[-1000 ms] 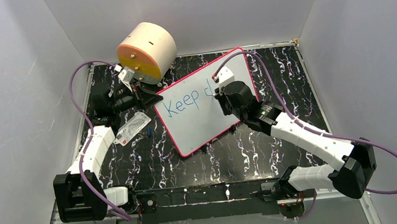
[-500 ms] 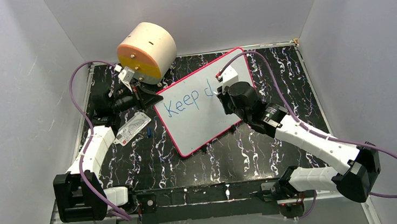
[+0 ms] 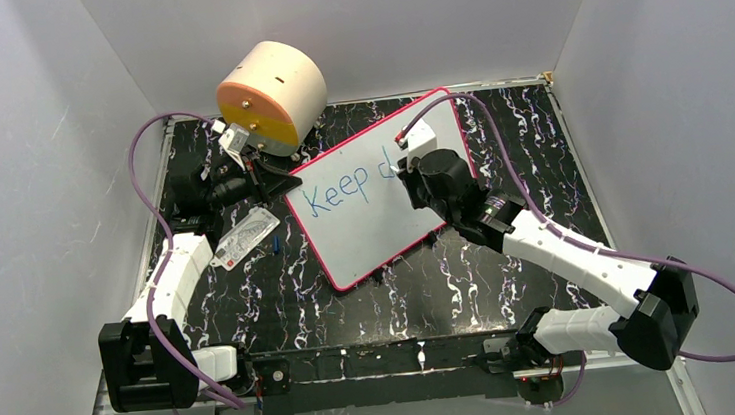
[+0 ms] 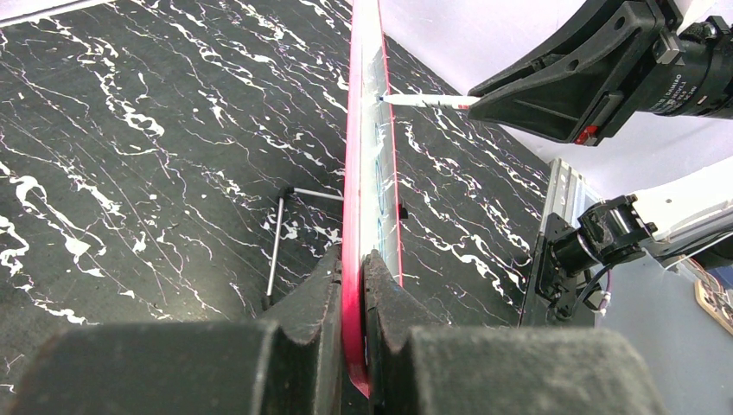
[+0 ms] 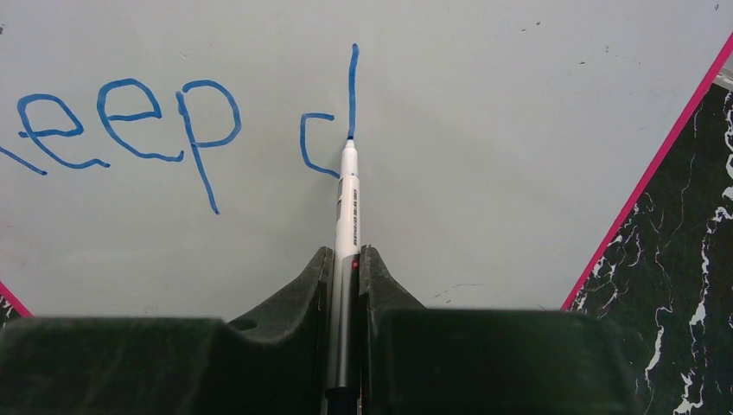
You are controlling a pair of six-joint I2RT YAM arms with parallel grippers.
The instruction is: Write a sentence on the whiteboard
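Note:
The whiteboard point(image 3: 364, 218) with a pink-red border stands tilted on the black marbled table. The sentence point(image 3: 337, 192) in blue reads "Keep c" plus a tall upright stroke; it also shows in the right wrist view point(image 5: 207, 130). My left gripper point(image 4: 353, 259) is shut on the whiteboard's left edge point(image 4: 354, 216), seen from above at the board's left corner point(image 3: 281, 185). My right gripper point(image 5: 347, 255) is shut on a white marker point(image 5: 347, 216), whose blue tip touches the lower end of the upright stroke point(image 5: 352, 86). The marker also shows in the left wrist view point(image 4: 423, 101).
A cream and orange cylinder point(image 3: 271, 93) stands at the back left. A small white printed card point(image 3: 244, 238) and a small blue cap point(image 3: 275, 244) lie left of the board. A thin metal stand props up the board from behind.
My right gripper moved the marker only slightly; the tall upright stroke after the "c" was already there. The left gripper and the board have not moved.

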